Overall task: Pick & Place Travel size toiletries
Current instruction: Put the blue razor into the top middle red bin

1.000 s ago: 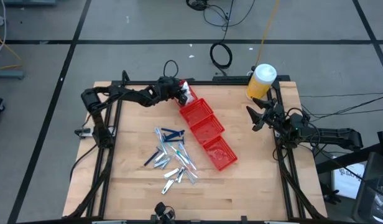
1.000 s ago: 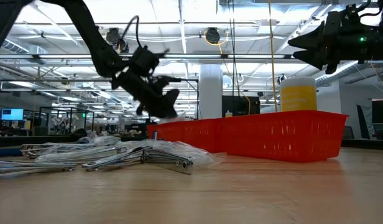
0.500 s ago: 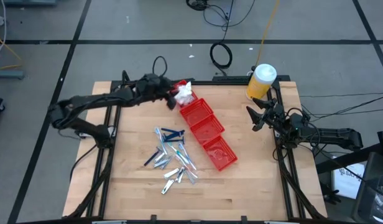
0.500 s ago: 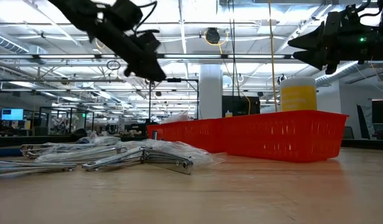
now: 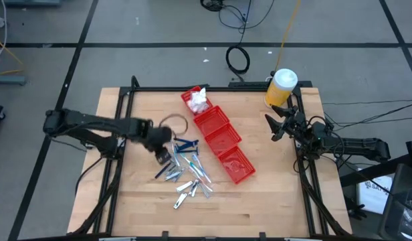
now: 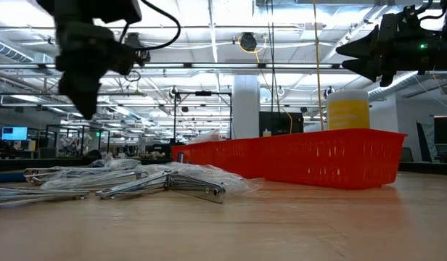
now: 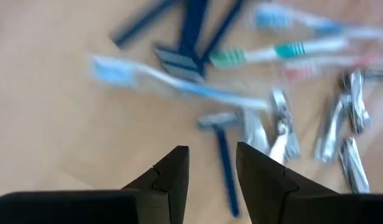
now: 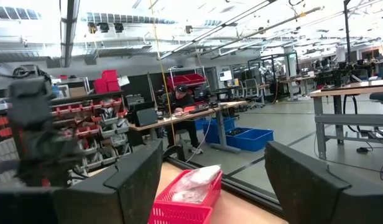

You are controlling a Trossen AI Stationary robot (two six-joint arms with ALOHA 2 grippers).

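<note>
I am hovering my left gripper (image 7: 210, 171), fingers partly parted and holding nothing, over the scattered travel toiletries (image 5: 184, 169) lying on the wooden worktop (image 5: 273, 187) left of the red plastic bins (image 5: 223, 142), lining up a pick; my right gripper (image 5: 276, 127) is waiting partly open at far right.

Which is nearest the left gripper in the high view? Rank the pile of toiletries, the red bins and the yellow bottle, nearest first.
From the left gripper:
1. Pile of toiletries, right beside it at mid-table.
2. Red bins, a diagonal row just beyond the pile.
3. Yellow bottle, at the table's far right corner.
</note>
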